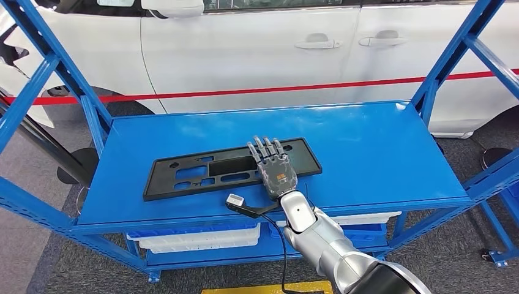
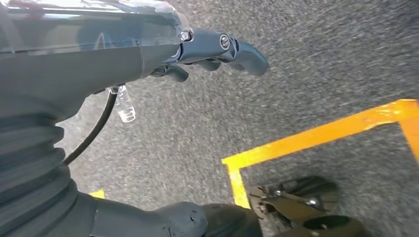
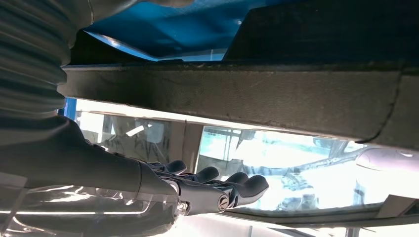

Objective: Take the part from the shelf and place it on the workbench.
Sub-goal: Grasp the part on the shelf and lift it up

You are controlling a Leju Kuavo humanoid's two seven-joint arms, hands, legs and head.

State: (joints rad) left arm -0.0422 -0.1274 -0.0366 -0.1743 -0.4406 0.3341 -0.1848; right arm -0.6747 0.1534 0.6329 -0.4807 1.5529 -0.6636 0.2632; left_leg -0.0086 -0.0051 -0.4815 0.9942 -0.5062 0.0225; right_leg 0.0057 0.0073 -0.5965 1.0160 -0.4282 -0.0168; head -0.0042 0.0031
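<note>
You are looking down at a blue metal shelf [image 1: 367, 153] with slanted blue uprights, and a long flat black plastic part [image 1: 202, 171] with rectangular cut-outs is lying on its top surface, left of the middle and angled so its right end sits a little farther away than its left. Your right hand [image 1: 274, 168] is reaching over the part's right portion with the palm down and the fingers [image 1: 264, 147] stretched out straight and slightly apart toward the far side; it is lying over or just above the part, and you cannot tell whether it is actually touching. The hand is released, gripping nothing. In the right wrist view the same hand [image 3: 217, 190] is showing its dark fingers extended side by side, with the black part's edge [image 3: 237, 96] running close by it.

A small wrist camera [image 1: 235, 199] on a black bracket is fixed beside the right wrist at the near edge of the shelf. White plastic bins [image 1: 196, 237] are sitting on the lower level beneath. Behind the shelf, a white car [image 1: 257, 49] with a red barrier tape strung in front of it is standing.

Your left hand [image 2: 217, 52] is hanging over grey floor [image 2: 306, 64] marked with yellow tape [image 2: 316, 136], its dark fingers extended and holding nothing.
</note>
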